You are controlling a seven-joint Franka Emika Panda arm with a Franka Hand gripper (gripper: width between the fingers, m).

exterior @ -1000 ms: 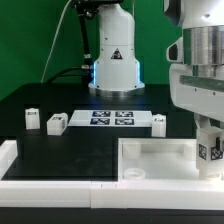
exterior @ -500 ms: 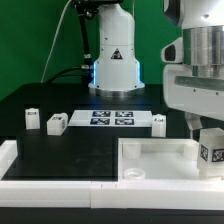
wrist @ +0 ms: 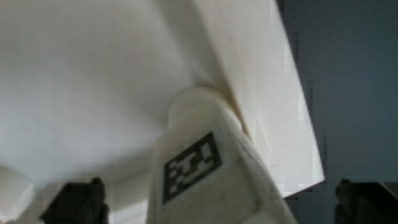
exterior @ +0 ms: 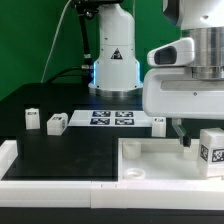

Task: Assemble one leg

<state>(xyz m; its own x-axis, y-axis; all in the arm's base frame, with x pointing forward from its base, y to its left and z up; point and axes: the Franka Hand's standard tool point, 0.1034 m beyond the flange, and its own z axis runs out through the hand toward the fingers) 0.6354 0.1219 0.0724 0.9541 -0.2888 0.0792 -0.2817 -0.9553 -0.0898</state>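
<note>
Wrist view: hand [wrist: 210,203] spread wide (empty) above leg [wrist: 201,160]

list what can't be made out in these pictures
- Gripper state: in the exterior view only one finger shows clearly; the wrist view shows only dark fingertips cut by the frame edge.
- Whether the leg is seated on the panel: its base is cropped in the exterior view.
- Marker pattern on the leg: blurred in the wrist view.

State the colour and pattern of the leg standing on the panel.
White, with a black-and-white square marker on the leg; the exterior view shows it best.
</note>
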